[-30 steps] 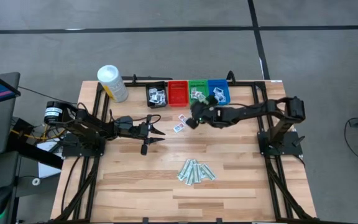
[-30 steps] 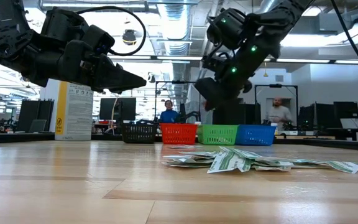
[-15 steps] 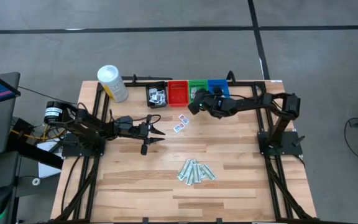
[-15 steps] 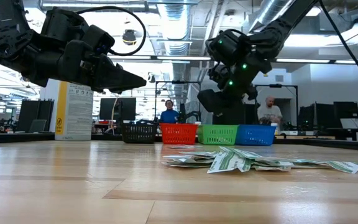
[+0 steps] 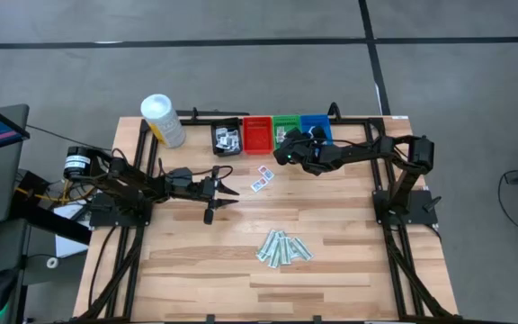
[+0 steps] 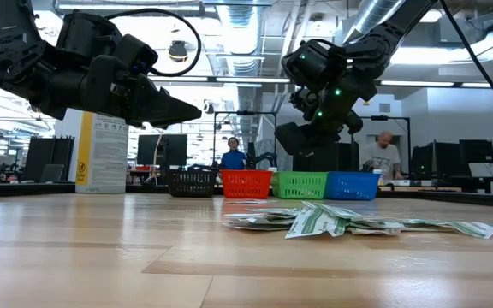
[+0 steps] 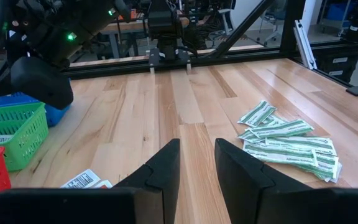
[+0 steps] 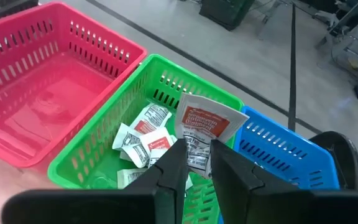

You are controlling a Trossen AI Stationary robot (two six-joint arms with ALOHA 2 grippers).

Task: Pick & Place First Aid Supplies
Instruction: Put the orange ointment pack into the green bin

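A: How far along is the sorting?
B: Partway. The right gripper point(image 8: 196, 163) pinches a red-print packet point(image 8: 202, 129) above the green bin point(image 8: 98, 149); green strips point(image 5: 283, 247) and two packets point(image 5: 261, 177) wait on the table point(image 5: 349, 243).
A: The left gripper point(image 7: 196, 163)?
B: It hovers, fingers slightly apart, empty.

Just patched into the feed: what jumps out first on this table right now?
The right gripper stands out, poised over the green bin and shut on a white packet with red print; similar packets already lie inside. Next is the row of black, red, green and blue bins along the far edge, and the heap of pale-green strips near the front. The left gripper waits at mid-table.
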